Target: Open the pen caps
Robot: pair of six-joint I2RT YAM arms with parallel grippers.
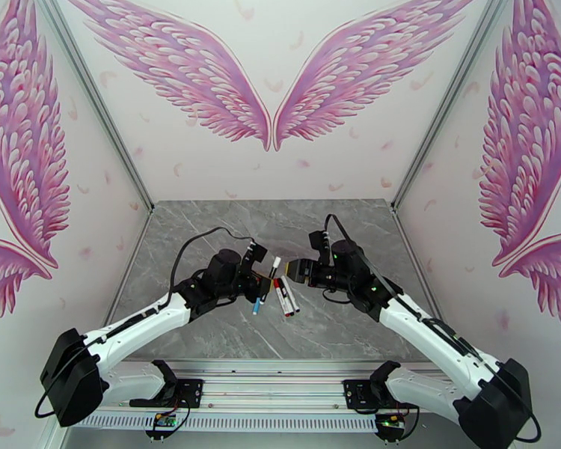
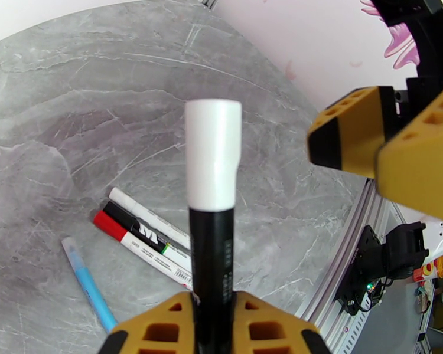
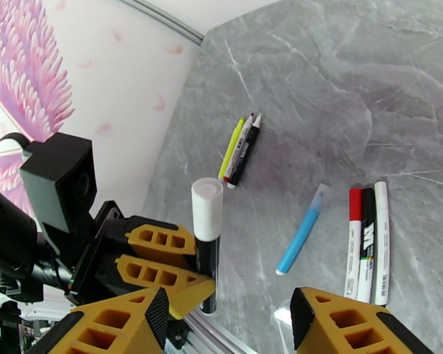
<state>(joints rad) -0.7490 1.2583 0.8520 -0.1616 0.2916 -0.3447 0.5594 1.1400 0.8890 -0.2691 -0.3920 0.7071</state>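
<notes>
Left claw (image 2: 212,334): clamped tight on the lower barrel of a black pen (image 2: 212,261), one yellow finger (image 2: 156,331) on either side of it.
Held pen: stands up out of the claw, raised off the tabletop (image 2: 74,113) and pointing towards the right claw.
White cap (image 2: 213,154): on the pen's top end, seated against the black barrel.
Right claw (image 3: 227,317): jaws standing well apart with nothing between them. It faces the white cap from the right, close by but not touching it.
Gap between the claws: small. Seen from above, the two meet over the middle of the tabletop with the capped pen end between them.
Row of three pens (image 3: 367,243): lying side by side and touching on the tabletop, just near of the claws. One has a red cap (image 3: 355,203), one a black cap (image 3: 368,202), and one is all white.
Blue pen (image 3: 301,231): lying alone, just left of that row.
Yellow pen (image 3: 231,147): further left, near the tabletop's left edge, with two more pens (image 3: 245,151) pressed against it.
</notes>
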